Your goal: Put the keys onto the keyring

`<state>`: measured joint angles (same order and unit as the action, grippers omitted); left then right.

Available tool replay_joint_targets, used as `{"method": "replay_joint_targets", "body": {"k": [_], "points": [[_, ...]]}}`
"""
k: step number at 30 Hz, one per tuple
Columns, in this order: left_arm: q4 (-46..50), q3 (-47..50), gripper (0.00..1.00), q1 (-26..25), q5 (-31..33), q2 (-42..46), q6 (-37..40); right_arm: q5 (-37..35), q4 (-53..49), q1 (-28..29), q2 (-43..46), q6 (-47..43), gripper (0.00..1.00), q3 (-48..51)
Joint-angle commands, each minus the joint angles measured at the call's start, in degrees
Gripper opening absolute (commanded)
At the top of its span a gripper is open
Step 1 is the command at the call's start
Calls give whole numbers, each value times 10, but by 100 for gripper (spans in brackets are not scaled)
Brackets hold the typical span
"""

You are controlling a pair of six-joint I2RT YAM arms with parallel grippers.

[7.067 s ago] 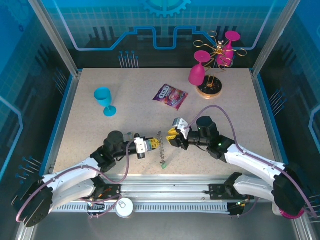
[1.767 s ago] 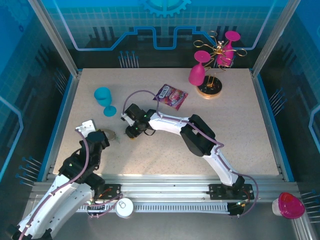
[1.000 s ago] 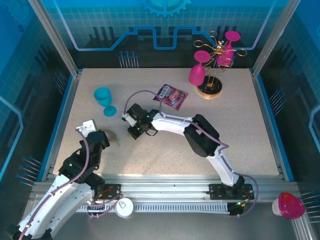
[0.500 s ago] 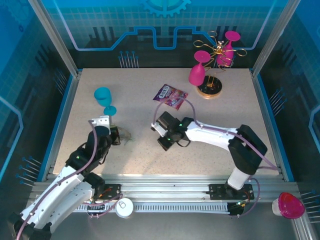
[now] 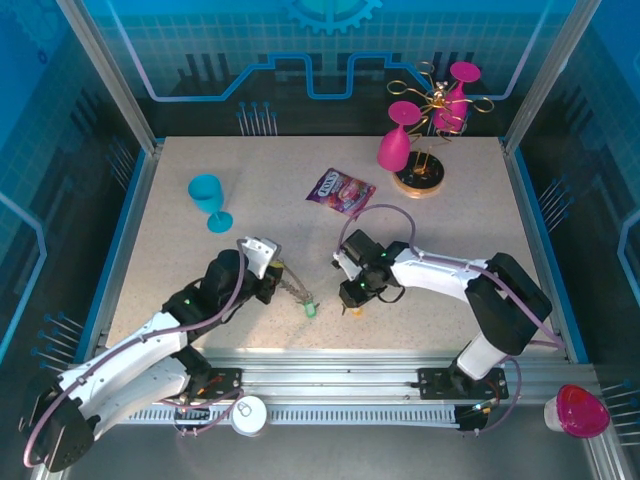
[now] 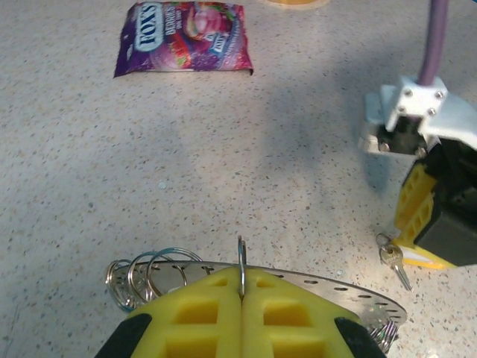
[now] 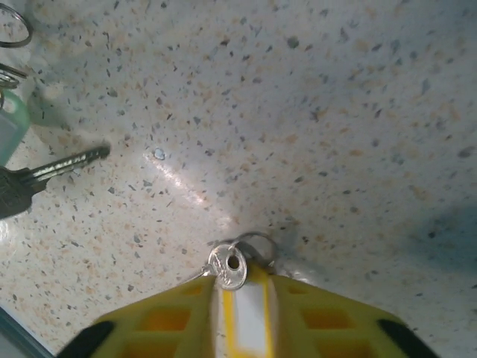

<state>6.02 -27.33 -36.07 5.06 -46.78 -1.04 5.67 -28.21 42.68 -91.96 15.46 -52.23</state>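
left pincer (image 6: 241, 287) clamped on keyring (image 6: 335, 287) | right pincer (image 7: 240, 287): key (image 7: 228, 268) at tips

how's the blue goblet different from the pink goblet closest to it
Colour: the blue goblet is teal-blue, the pink goblet magenta.
Pose: the blue goblet stands upright on its foot, bowl up; the pink goblet is upside down, foot on top, bowl down.
Place: the blue goblet stands alone at the far left of the table; the pink goblet sits right of centre, against the gold wire stand.
Both are stemmed goblets of similar shape.
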Motion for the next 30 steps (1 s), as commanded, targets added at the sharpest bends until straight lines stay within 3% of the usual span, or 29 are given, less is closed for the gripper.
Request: {"method": "replay_joint_targets", "body": {"k": [1, 7, 13, 15, 19, 24, 30], "points": [[-59, 13, 0, -3, -35, 3, 53, 34, 8, -27, 32, -13, 33, 10], [-57, 19, 0, -3, -60, 5, 93, 46, -1, -53, 48, -65, 38, 13], [-52, 16, 0, -3, -66, -2, 98, 69, -15, -50, 17, -41, 38, 2], [-51, 16, 0, -3, -68, -2, 97, 41, -39, -45, 9, 28, 34, -12], [-53, 16, 0, -3, -66, -2, 97, 7, -81, -38, 11, 220, 36, -37], [-60, 20, 0, -3, -59, -5, 96, -14, -43, -1, 68, 467, 40, -2], [-71, 26, 0, -3, -62, -7, 97, -17, -12, 24, 78, 649, 39, 11]]}}
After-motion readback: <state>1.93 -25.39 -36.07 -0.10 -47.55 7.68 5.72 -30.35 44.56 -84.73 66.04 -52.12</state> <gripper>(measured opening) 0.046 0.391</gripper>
